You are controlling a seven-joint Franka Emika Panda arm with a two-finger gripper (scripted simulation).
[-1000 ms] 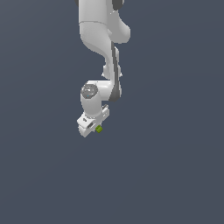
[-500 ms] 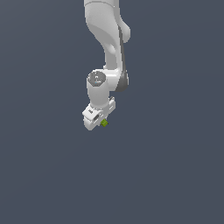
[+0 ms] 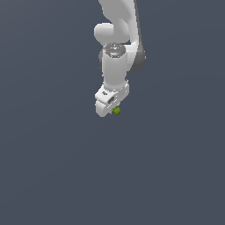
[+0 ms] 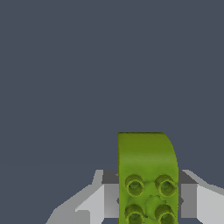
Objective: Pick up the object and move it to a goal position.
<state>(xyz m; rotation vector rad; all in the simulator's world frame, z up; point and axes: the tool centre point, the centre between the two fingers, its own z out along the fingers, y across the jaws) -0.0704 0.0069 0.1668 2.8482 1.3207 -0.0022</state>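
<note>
The object (image 3: 116,111) is a tiny lime-green block peeking out below the white hand in the exterior view. In the wrist view the object (image 4: 146,175) fills the space between the two grey fingers (image 4: 109,194), with darker green round studs on its near face and a rounded far corner. My gripper (image 3: 113,110) is shut on it, a pad pressed to each side. The white arm comes down from the top of the exterior view, its hand pointing downward over plain dark grey ground.
Only a uniform dark grey-blue surface (image 3: 52,167) surrounds the arm in both views; no other objects, edges or marker show.
The arm has swung toward the exterior view's right and risen a little, carrying the green object along in its shut fingers.
</note>
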